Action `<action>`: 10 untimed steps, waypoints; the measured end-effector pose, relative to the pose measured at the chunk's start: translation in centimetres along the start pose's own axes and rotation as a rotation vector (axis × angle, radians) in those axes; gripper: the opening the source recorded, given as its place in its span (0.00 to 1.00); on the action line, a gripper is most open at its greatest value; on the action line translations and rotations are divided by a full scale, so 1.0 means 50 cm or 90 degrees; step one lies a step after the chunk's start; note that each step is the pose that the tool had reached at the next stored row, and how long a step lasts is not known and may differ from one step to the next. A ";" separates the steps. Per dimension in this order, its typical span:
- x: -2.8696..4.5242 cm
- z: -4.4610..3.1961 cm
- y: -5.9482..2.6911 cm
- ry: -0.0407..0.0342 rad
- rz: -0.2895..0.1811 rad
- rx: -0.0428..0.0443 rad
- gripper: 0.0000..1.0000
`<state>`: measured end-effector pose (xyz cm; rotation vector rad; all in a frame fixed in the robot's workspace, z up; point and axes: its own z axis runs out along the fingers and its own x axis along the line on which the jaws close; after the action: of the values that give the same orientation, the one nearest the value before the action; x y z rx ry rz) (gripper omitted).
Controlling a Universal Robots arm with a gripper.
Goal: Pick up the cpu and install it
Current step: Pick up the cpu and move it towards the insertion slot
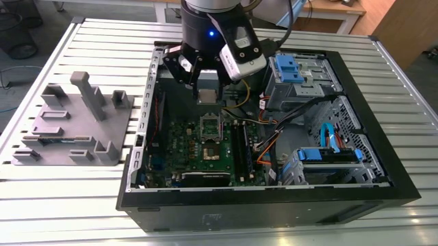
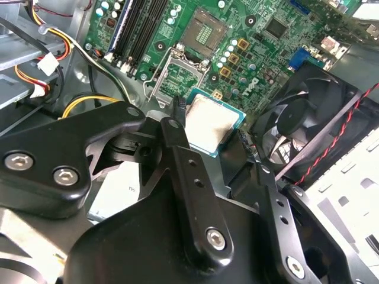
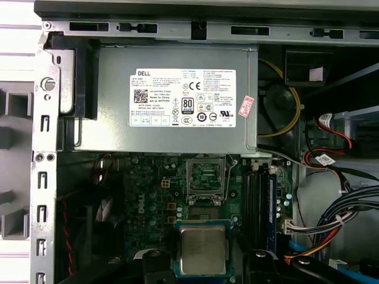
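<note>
The end effector [image 1: 207, 92] was closed on the cpu [image 1: 207, 97], gripping it by two opposite edges. The cpu [image 3: 202, 249] hung flat in the air, metal top upward, above the green motherboard [image 1: 198, 154], clear of it, inside the open computer case [image 1: 383, 169] on the slatted desk [image 1: 411, 102]

Your cpu [image 3: 202, 249] has a dull silver metal top; your claw [image 1: 206, 88] is matt black; the motherboard [image 3: 154, 201] is glossy green, the worktop [image 1: 89, 205] pale ribbed metal.
</note>
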<state>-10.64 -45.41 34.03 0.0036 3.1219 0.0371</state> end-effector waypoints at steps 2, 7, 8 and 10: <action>-0.003 0.000 0.000 0.0000 0.000 0.0001 0.47; -0.013 0.002 0.000 0.0000 0.000 -0.0001 0.47; -0.015 0.003 0.000 0.0000 0.000 -0.0001 0.47; -0.016 0.005 0.000 0.0001 0.000 0.0000 0.47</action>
<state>-9.81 -45.43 33.80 0.0038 3.1220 0.0371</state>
